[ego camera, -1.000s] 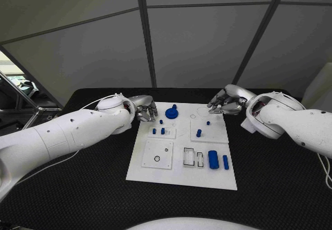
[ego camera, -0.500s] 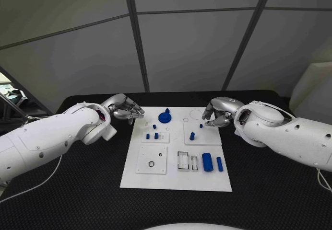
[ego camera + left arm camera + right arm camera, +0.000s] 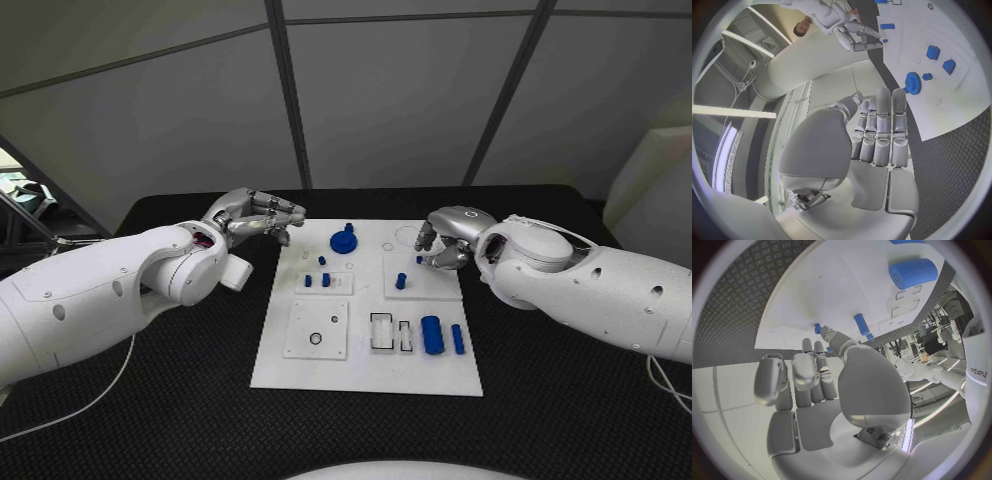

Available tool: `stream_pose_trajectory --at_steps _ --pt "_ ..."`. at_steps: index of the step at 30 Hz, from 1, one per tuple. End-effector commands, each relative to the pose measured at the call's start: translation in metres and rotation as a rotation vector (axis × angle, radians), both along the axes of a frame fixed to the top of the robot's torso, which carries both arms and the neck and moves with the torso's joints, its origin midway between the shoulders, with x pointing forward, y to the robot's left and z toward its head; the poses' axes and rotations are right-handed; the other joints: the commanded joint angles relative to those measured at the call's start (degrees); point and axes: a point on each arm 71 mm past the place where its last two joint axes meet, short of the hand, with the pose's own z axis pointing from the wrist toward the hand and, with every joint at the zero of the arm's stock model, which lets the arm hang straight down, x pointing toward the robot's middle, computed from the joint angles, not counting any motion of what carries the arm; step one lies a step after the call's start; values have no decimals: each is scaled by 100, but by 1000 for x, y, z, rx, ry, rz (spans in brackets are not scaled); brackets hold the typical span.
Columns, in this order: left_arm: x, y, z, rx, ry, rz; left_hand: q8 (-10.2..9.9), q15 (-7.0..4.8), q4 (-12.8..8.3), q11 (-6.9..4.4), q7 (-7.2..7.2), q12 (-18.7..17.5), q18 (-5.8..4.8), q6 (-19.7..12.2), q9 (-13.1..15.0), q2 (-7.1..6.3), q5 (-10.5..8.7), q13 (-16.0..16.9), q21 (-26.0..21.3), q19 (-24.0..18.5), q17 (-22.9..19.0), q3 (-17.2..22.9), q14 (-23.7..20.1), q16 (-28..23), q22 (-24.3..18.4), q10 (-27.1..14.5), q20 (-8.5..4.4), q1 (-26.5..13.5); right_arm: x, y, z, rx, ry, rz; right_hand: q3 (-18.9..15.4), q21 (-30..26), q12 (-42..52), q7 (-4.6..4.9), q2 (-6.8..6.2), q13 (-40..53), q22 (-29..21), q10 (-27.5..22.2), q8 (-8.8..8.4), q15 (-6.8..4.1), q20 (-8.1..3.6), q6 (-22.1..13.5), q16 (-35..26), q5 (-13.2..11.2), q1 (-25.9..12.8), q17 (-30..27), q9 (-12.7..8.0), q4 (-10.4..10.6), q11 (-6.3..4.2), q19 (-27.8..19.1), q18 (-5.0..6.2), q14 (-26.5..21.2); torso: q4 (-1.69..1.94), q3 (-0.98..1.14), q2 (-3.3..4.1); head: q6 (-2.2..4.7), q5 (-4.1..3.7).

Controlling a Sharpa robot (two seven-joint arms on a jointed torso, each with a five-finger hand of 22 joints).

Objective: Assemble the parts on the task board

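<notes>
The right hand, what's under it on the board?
The right hand hovers over the board's far right corner. A small blue peg shows just below its fingers; whatever lies directly beneath the hand is covered.

Task board [image 3: 361, 350] smooth white plastic; table [image 3: 577, 400] black, rough (diamond-textured); parts [image 3: 431, 334] matt blue.

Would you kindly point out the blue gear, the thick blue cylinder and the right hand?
blue gear [image 3: 343, 241]: head view, on its toothed disc.
thick blue cylinder [image 3: 431, 334]: head view, on its side, mid-length.
right hand [image 3: 440, 238]: head view, on the back of the hand.
</notes>
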Motion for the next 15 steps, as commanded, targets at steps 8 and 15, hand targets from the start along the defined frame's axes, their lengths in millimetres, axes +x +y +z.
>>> stream_pose_trajectory --at_steps 8,15 --pt "-1 -2 5 -86 -17 21 -27 -7 -27 20 12 19 -25 48 6 34 26 15 -75 35 -31 -27 -31 -69 -37 12 -11 6 1 5 -8 -33 15 8 129 176 -67 8 117 -116 191 99 15 27 35 -3 141 51 142 81 -40 -91 10 73 -114 151 -5 2 0 -5 8" --pt "-2 -3 5 -92 -16 17 -37 -5 -42 25 21 16 -25 46 5 40 36 20 -98 44 -46 -23 -27 -96 -55 7 -10 21 2 8 -15 -41 35 9 257 309 -75 -5 224 -192 348 238 31 12 25 67 210 66 214 111 -54 -148 -12 136 -146 152 -5 6 1 -8 15"
